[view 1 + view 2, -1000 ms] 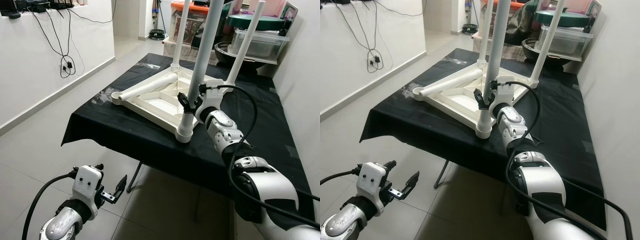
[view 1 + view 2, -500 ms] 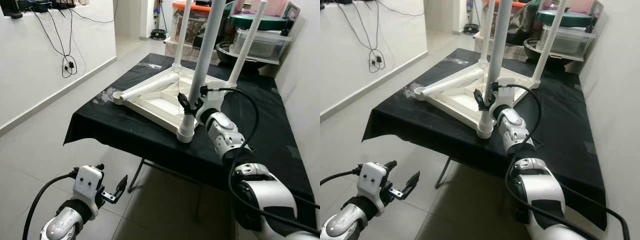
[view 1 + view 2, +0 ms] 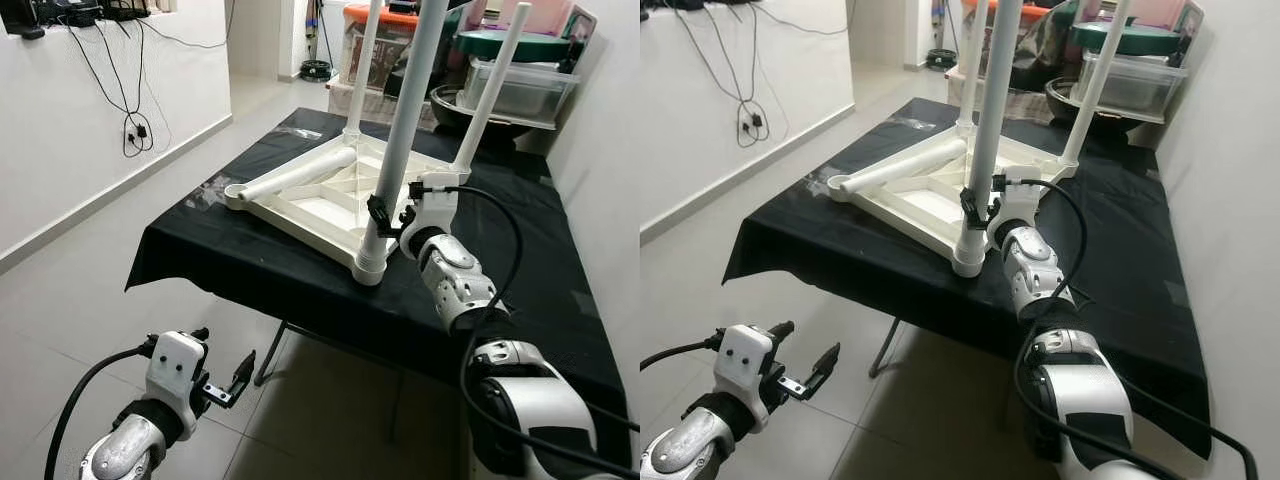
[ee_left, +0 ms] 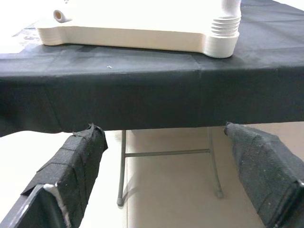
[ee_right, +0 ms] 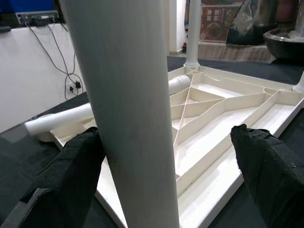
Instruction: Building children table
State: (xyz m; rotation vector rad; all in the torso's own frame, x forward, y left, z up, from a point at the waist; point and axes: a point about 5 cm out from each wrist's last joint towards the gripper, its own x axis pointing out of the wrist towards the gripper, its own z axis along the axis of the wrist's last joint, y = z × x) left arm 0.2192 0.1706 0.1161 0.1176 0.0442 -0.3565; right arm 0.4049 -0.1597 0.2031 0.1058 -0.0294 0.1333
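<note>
The white children's table top [image 3: 292, 222] lies upside down on a black-clothed table [image 3: 240, 262]. Three white legs stand upright in its corners: the near leg [image 3: 402, 120] and two at the back [image 3: 364, 60] [image 3: 490, 85]. A fourth leg [image 3: 300, 172] lies loose across the left corner. My right gripper [image 3: 391, 214] is open at the near leg's lower part; in the right wrist view the leg [image 5: 128, 104] stands between the fingers, against one pad [image 5: 71, 175]. My left gripper [image 3: 226, 384] hangs open in front of the table's front edge.
Plastic storage boxes [image 3: 515, 85] and a green-lidded basin [image 3: 505, 42] crowd the far end of the table. A wall runs close along the right. Cables hang on the left wall [image 3: 130, 90]. Tiled floor lies to the left and in front; the folding table's metal legs [image 4: 122, 166] stand underneath.
My right wrist has shifted a little to the right, and its fingers now sit looser around the near leg. The left arm has not moved.
</note>
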